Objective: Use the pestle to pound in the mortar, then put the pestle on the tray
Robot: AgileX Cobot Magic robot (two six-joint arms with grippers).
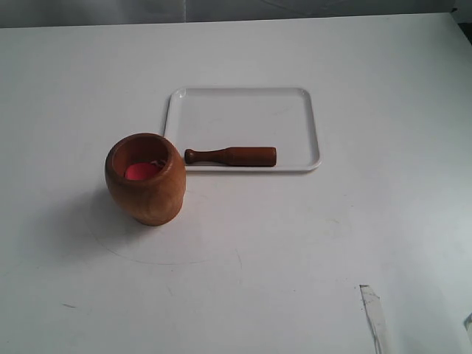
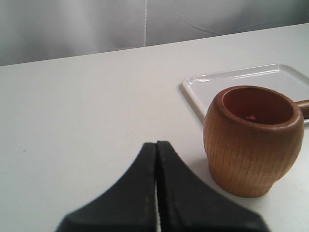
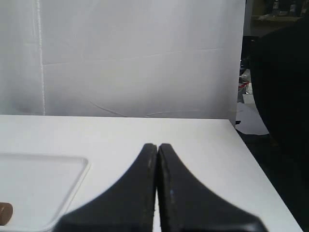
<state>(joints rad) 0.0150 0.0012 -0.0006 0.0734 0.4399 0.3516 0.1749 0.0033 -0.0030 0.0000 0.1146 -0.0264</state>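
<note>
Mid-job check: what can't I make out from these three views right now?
Pestle: left wrist view, mostly hidden behind the mortar; right wrist view, cut off by the frame edge.
Red contents: exterior view, too small to identify; the mortar wall hides most.
Left gripper, right gripper: outside the exterior view, so their positions are unknown.

Grained wood mortar [image 2: 252,140] — glossy plastic tray [image 1: 243,110].

White table [image 1: 295,258]: mortar [image 1: 145,179], tray [image 1: 243,110]
</note>
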